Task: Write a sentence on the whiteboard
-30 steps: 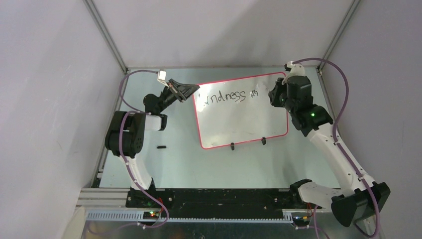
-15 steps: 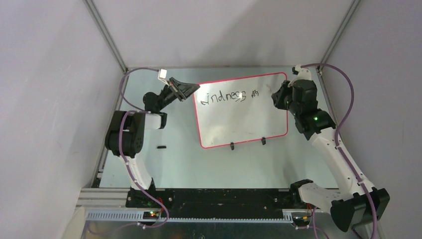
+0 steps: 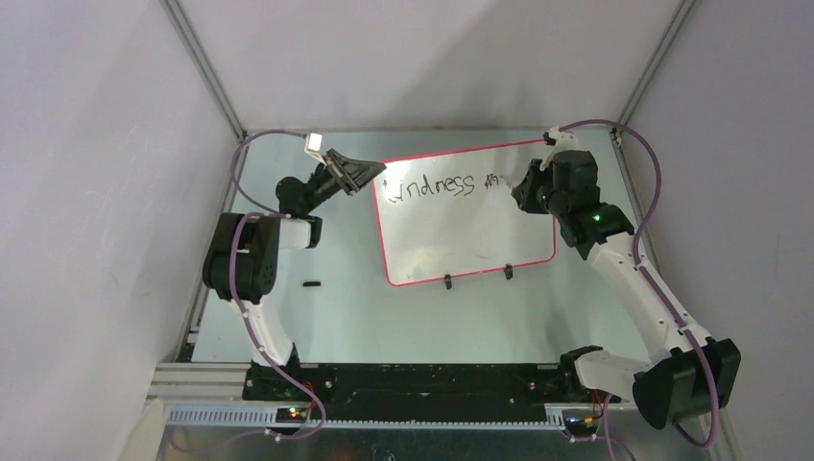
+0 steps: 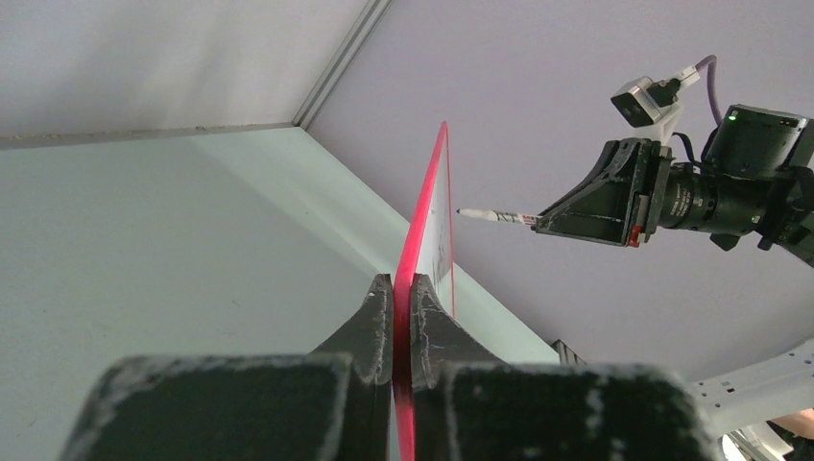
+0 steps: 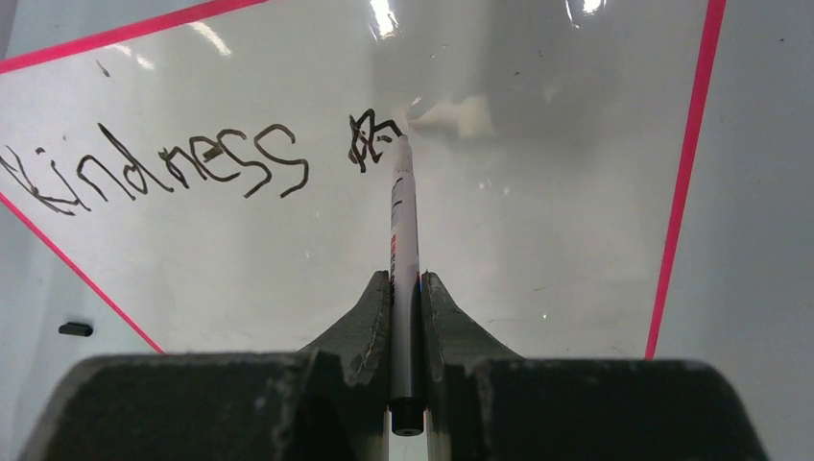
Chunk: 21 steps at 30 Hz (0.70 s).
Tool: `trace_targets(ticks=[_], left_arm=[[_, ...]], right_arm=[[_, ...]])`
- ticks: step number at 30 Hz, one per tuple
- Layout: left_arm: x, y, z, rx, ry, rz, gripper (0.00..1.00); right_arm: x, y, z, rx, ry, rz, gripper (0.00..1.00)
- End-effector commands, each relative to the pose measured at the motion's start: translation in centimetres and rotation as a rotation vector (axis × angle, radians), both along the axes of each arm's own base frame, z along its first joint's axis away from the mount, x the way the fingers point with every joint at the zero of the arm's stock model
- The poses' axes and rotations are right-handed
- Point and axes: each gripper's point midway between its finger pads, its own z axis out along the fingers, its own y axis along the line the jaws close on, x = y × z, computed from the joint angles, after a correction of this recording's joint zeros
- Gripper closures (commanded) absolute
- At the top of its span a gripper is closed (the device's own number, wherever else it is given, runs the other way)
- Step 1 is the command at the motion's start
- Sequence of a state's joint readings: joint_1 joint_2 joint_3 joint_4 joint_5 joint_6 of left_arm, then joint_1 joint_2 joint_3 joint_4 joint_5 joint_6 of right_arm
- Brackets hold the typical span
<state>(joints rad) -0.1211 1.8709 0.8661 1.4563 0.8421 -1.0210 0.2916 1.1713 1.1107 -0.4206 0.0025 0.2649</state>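
Table (image 3: 384,317) holds one small black piece (image 3: 310,284) at the near left. Beyond it, the left gripper (image 4: 403,288) is clamped shut on the left rim of the one whiteboard (image 3: 470,230), which sits mid-table with two black clip feet (image 3: 448,281) at its near edge. The sentence (image 5: 163,168) shows one word, "Kindness", plus one scribble. One marker (image 5: 403,221) points its tip at the scribble and is pinched tight in the right gripper (image 5: 405,288).
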Motion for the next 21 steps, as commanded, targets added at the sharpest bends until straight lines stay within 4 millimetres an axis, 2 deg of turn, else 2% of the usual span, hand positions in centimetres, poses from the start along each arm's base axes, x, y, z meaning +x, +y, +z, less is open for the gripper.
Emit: trace_targets(ticks=[1, 8, 21], left_arm=[[0.2, 0.2, 1.0, 0.036, -0.099, -0.002, 1.00], [0.2, 0.2, 1.1, 0.034, -0.102, 0.001, 1.00], [0.1, 0.2, 1.1, 0.034, -0.103, 0.000, 1.00]], right_arm=[[0.6, -0.3, 2.2, -0.016, -0.052, -0.015, 1.00], [1.0, -1.1, 2.2, -0.025, -0.048, -0.047, 1.00], [1.3, -1.4, 1.8, -0.037, -0.031, -0.061, 1.00]])
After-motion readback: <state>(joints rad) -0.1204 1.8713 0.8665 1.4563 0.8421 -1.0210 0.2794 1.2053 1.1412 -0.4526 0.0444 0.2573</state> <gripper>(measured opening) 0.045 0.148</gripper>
